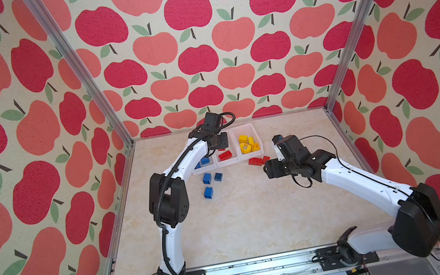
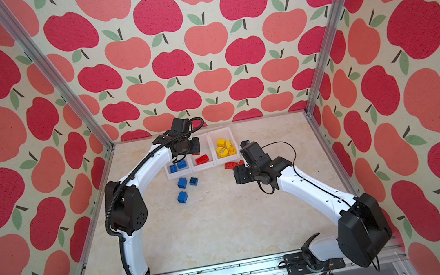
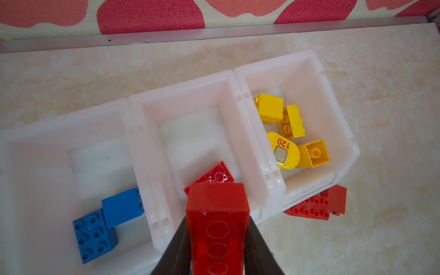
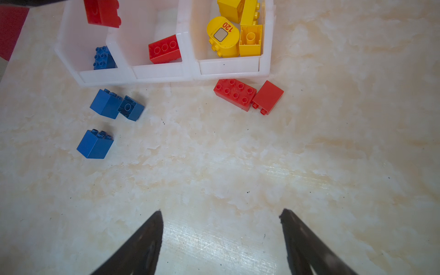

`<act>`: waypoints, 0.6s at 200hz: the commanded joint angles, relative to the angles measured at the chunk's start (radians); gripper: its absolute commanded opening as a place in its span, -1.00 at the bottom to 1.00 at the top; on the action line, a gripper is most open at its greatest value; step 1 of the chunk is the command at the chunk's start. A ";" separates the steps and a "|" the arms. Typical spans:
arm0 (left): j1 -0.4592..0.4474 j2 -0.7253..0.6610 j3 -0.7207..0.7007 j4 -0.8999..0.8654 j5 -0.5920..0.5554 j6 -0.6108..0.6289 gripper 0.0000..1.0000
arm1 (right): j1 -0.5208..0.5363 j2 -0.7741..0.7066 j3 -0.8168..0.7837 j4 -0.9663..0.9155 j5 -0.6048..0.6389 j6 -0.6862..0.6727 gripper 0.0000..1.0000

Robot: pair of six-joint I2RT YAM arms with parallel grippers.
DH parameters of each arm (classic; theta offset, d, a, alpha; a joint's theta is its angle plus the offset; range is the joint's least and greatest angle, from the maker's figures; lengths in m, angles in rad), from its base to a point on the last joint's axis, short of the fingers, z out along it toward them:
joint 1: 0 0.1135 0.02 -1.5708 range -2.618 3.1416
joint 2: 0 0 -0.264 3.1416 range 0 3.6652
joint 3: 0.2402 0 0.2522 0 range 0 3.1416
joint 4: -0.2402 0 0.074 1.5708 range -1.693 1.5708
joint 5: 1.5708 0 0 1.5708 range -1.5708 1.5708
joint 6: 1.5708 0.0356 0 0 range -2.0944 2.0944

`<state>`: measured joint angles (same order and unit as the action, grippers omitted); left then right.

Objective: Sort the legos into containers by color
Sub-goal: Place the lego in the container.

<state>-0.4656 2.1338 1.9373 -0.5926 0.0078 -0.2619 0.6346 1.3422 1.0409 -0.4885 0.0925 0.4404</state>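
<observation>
My left gripper [image 3: 217, 220] is shut on an oblong red lego [image 3: 217, 207] and holds it over the middle of three joined white containers [image 3: 181, 88]. That bin has one red lego [image 3: 215, 175] lying in it. Two blue legos [image 3: 95, 234] lie in the left bin and several yellow ones [image 3: 269, 108] in the right bin. On the table in front of the bins lie three blue legos [image 1: 206, 178] [image 1: 218, 177] [image 1: 208, 192] and two red ones [image 4: 234, 94] [image 4: 267, 96]. My right gripper [image 4: 221, 214] hangs open over bare table, nearer than the red pair.
The row of bins [image 1: 249, 156] stands near the back wall, with an aluminium rail [image 3: 214, 33] behind it. The two loose red legos lie just in front of the yellow bin. My left arm [image 1: 186, 159] arches over the blue bin.
</observation>
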 commanded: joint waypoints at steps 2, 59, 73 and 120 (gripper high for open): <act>0.017 0.069 0.090 0.007 0.014 0.037 -0.47 | -0.006 -0.023 -0.008 -0.016 0.016 0.018 0.61; 0.052 0.245 0.276 -0.037 0.020 0.048 -0.47 | -0.006 -0.032 -0.002 -0.030 0.026 0.014 0.61; 0.056 0.263 0.297 -0.042 0.022 0.044 -0.46 | -0.005 -0.034 -0.004 -0.030 0.028 0.014 0.61; 0.056 0.282 0.315 -0.045 0.017 0.046 0.00 | -0.007 -0.029 -0.002 -0.030 0.026 0.012 0.61</act>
<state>-0.4091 2.4039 2.2055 -0.6094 0.0158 -0.2340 0.6346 1.3319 1.0409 -0.4919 0.1040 0.4404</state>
